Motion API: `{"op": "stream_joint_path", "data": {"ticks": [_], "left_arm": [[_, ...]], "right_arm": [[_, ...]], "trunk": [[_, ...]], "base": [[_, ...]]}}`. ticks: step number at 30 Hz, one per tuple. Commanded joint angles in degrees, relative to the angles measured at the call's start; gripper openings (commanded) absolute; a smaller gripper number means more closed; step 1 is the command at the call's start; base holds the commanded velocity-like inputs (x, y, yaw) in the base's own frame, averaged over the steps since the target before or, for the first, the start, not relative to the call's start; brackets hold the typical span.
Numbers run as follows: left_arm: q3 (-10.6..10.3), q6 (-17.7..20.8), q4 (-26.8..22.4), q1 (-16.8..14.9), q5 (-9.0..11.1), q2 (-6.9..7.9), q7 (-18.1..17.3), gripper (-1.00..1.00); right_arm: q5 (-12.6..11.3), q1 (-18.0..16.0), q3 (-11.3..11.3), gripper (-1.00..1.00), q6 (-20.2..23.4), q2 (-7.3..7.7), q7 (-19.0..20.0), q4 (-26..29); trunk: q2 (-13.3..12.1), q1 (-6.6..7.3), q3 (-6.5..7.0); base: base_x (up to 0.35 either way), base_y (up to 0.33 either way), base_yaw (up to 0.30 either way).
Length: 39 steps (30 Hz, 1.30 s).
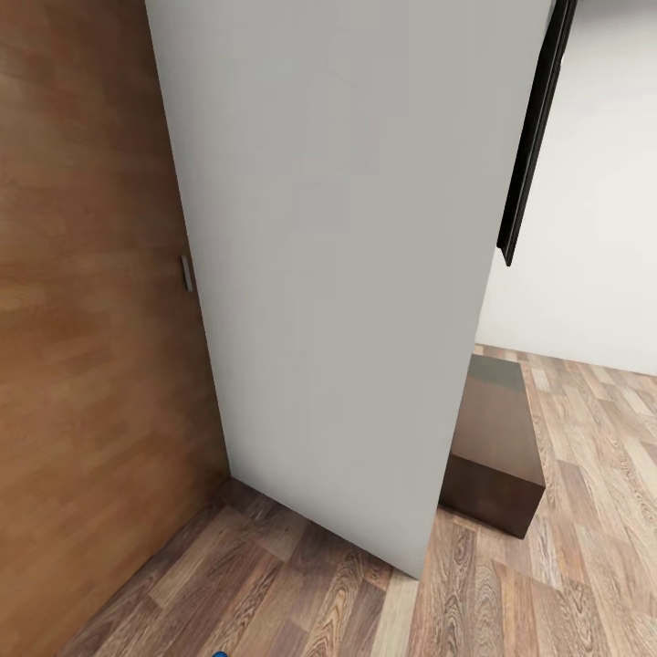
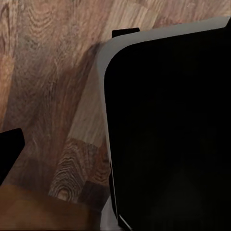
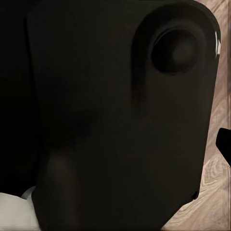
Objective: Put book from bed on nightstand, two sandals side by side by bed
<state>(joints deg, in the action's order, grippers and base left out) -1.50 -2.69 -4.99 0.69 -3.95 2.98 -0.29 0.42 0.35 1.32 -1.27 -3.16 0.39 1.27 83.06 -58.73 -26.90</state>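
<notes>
**Facing a wall, no bed in sight**

A blue speck (image 1: 220, 653) sits at your feet on the plank floor (image 1: 547, 593), perhaps a sandal; you cannot tell. Ahead stand a grey wall panel (image 1: 347, 274) and a wooden door (image 1: 82, 319), a dark low cabinet (image 1: 497, 447) beyond. You are in transit: turn to find the bed and book. Gripper states cannot be told; the wrist views show mostly dark robot body (image 3: 106, 120)

Grey wall panel (image 1: 347, 274), wooden door (image 1: 91, 319), plank floor (image 1: 566, 566)
</notes>
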Motion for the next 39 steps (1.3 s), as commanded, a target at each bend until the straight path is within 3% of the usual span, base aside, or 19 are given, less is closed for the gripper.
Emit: {"op": "stream_joint_path", "data": {"ticks": [1, 5, 13, 22, 33, 39], "left_arm": [[-0.11, 0.24, -0.19, 0.10, -0.08, 0.03, 0.00, 1.00], [-0.09, 1.53, -0.46, 0.29, 1.20, 0.08, 0.08, 1.00], [-0.09, 4.09, -0.56, 0.35, 3.73, 0.21, 0.10, 1.00], [-0.09, 6.98, -0.70, 0.36, 3.78, 0.55, 0.03, 1.00], [-0.09, 7.06, -1.55, 0.36, 3.82, 0.81, 0.05, 1.00], [-0.05, 7.27, -2.99, 0.36, 3.84, 0.92, 0.16, 1.00]], "right_arm": [[0.37, -0.01, 0.18, 1.00, -0.17, -0.04, -0.29, -0.03], [1.55, -0.13, 0.30, 1.00, -0.49, -0.15, -1.01, -0.35], [1.29, -0.17, 0.32, 1.00, -0.65, -0.18, -1.28, -0.45], [1.25, -0.18, 0.30, 1.00, -0.65, -0.11, -1.40, -0.47], [1.33, -0.17, 0.18, 1.00, -0.66, 0.01, -1.48, -0.43], [1.24, -0.17, 0.07, 1.00, -0.62, 1.47, -1.52, -0.40]], "trunk": [[0.02, 0.00, -0.03], [0.02, 0.00, -0.03], [0.02, 0.00, -0.03], [0.02, 0.00, -0.03], [0.02, 0.00, -0.03], [0.02, 0.00, -0.03]], "base": [[0.000, 0.000, 0.000], [0.000, 0.000, 0.000], [0.000, 0.000, 0.000], [0.000, 0.000, 0.000], [0.000, 0.000, 0.000], [0.000, 0.000, 0.000]]}}
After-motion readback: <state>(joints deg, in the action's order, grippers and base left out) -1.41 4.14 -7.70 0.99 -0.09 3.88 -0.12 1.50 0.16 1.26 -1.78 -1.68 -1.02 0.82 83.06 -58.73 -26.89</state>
